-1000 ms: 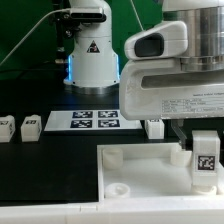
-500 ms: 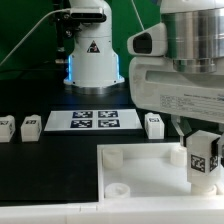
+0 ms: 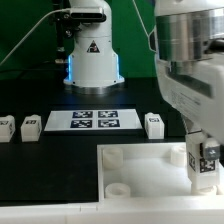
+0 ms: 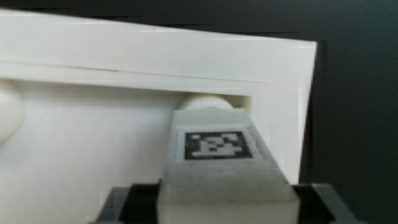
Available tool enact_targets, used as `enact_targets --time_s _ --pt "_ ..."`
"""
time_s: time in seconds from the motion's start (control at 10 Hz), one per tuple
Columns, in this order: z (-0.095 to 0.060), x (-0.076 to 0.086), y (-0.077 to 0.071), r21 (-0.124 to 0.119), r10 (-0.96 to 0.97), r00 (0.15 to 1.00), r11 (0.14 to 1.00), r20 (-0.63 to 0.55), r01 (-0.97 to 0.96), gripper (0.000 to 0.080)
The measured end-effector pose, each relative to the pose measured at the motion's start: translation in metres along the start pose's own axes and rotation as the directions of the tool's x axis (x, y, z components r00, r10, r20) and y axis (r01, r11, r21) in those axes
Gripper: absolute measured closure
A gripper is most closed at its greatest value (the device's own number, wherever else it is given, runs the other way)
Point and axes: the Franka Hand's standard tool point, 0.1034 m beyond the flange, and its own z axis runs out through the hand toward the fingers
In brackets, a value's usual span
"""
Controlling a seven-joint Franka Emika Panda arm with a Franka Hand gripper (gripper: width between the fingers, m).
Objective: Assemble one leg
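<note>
Exterior and wrist views. We take the white tabletop [image 3: 150,175], a large square tray-like piece with raised round corner sockets, as our landmark; it lies flat on the black bench [image 3: 40,165]. The gripper [image 3: 204,152] hangs over the tabletop's near corner on the exterior view's right, and its jaws are clamped on the leg [image 3: 206,165], a small white cuboid block whose black-and-white tag faces partly toward the camera. The leg stands upright in the jaws, at the corner socket [image 3: 178,153] of that near right corner; we cannot tell whether its lower end touches the tabletop. In the wrist view the same leg [image 4: 217,145] runs out from between the two dark fingers [image 4: 128,205] of the gripper [image 4: 217,200], tag facing the camera, with its far end pointing at a rounded socket [image 4: 210,101] set in the tabletop [image 4: 107,60] corner; contact between them is not resolved. Beyond the tabletop's far edge, a loose leg [image 3: 153,124] stands on the bench near the right corner, the marker board [image 3: 93,120] lies flat beyond the left corner, and a second loose leg [image 3: 30,124] and third loose leg [image 3: 5,127] stand beyond the left corner, apart from each other. The robot base [image 3: 90,50] rises behind the marker board, farther still from the tabletop
</note>
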Motion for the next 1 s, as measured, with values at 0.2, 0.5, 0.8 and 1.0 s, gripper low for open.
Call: enact_targets --time_s 0.2,0.5,0.8,1.0 --pt "0.0003 -0.0006 0.0003 -0.001 -0.010 1.000 1.000 -0.001 0.010 0.0453" --pt "0.0022 -0.0004 0.0013 -0.004 -0.070 0.998 0.998 -0.002 0.070 0.0188" --pt "0.0017 -0.0064 0.0027 0.016 -0.415 0.909 0.909 -0.022 0.416 0.0152" --pt "0.0025 -0.0068 0.0037 0.004 -0.608 0.793 0.793 -0.032 0.609 0.0150"
